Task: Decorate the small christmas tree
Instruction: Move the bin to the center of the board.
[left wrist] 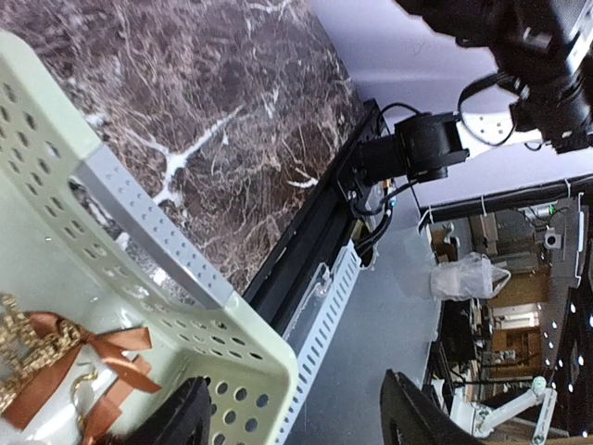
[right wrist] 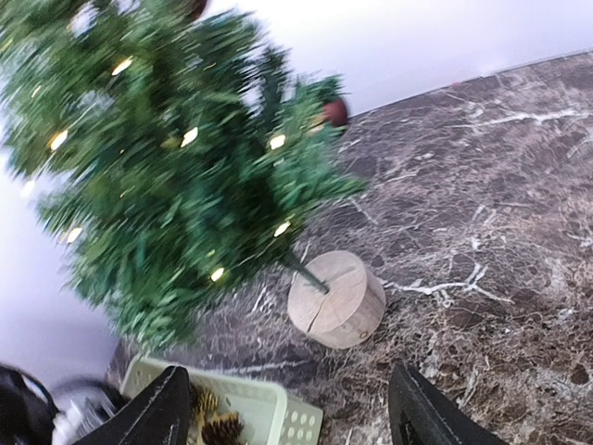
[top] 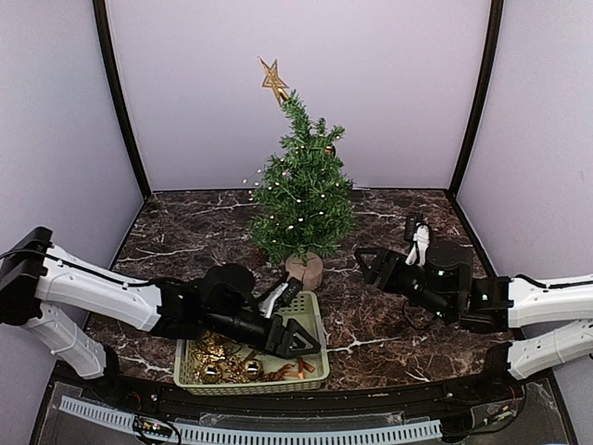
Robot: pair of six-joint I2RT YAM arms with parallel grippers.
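The small christmas tree (top: 301, 199) stands mid-table on a round wooden base (top: 306, 271), with lit lights, a gold star (top: 273, 79) on top and a ball (top: 329, 148) near the crown. In the right wrist view the tree (right wrist: 185, 167) is blurred above its base (right wrist: 335, 298). A pale green basket (top: 318, 315) in front of it holds gold ornaments (top: 215, 357), pine cones (right wrist: 222, 428) and an orange ribbon bow (left wrist: 102, 357). My left gripper (top: 298, 345) (left wrist: 296, 422) is open over the basket's near right corner (left wrist: 259, 362), one finger inside, holding nothing. My right gripper (top: 369, 264) (right wrist: 287, 417) is open and empty, right of the base.
Dark marble tabletop (top: 389, 324) lies inside purple walls. A black rail and white slotted cable duct (left wrist: 324, 306) run along the near table edge beside the basket. A small black-and-white camera is mounted on the right arm.
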